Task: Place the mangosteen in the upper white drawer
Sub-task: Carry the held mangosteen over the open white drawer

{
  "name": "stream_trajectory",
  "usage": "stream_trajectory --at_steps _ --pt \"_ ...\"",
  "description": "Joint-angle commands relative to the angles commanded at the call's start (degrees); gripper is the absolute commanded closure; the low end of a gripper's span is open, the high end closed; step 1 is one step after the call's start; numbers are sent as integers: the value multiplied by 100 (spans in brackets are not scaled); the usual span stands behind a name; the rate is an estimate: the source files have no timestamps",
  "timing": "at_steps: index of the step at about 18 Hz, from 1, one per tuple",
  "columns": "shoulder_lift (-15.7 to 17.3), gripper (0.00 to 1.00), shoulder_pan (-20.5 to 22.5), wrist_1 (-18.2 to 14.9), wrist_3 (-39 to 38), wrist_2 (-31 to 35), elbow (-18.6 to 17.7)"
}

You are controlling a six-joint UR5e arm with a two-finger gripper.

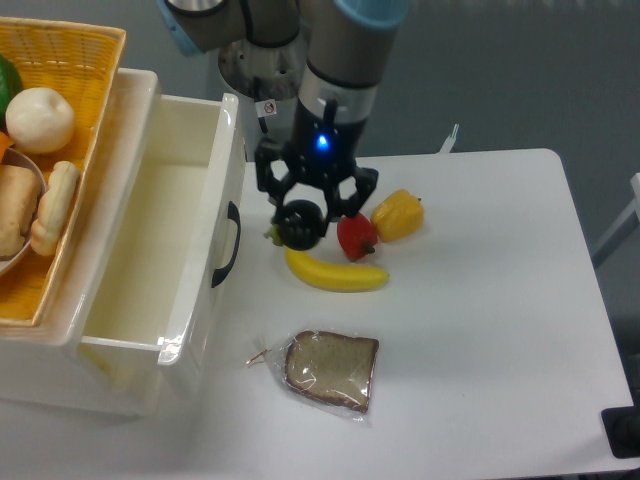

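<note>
The mangosteen point(299, 226), a small glossy near-black fruit with a green stem on its left, sits between the fingers of my gripper point(304, 215) well above the table, right of the drawer's front. The fingers press on both its sides, so the gripper is shut on it. The upper white drawer point(190, 130) is pulled open to the right; its cream-white inside is bare, and its curved black handle point(228, 245) faces the fruit. The gripper stands a short way right of the drawer's front wall.
A red pepper point(356, 237) and a yellow pepper point(398, 215) lie just right of the gripper, and a banana point(336, 274) lies just below it. Bagged bread point(332, 370) lies nearer the front. A yellow wicker basket point(80, 50) with food stands at the far left above the drawer.
</note>
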Motion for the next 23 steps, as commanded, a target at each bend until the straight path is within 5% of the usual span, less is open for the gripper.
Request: stream_trajectory --at_steps 13,15,19,22,23 --pt "45 72 -739 -35 -229 -141 -150" --pt "19 61 -800 -35 -212 -141 -150" --pt "-8 54 -827 -35 -185 -141 -167" --pt "-25 25 -906 26 -141 -123 -159" --pt "-25 22 -906 35 -150 -123 -159"
